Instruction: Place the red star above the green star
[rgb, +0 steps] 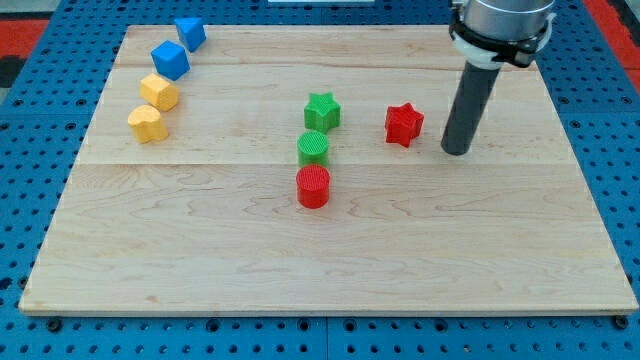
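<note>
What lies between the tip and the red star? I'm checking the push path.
Nothing: in the camera view, only bare board separates my tip from the red star, at its left.

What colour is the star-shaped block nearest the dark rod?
Red: the red star, just left of my tip, seen in the camera view.

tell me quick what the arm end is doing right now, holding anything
No gripper: my tip holds nothing, resting on the board to the view's right of the red star, not touching it.

Bright, even overhead lighting is shown; short soft shadows are cast; focus is kept sharp throughout.
</note>
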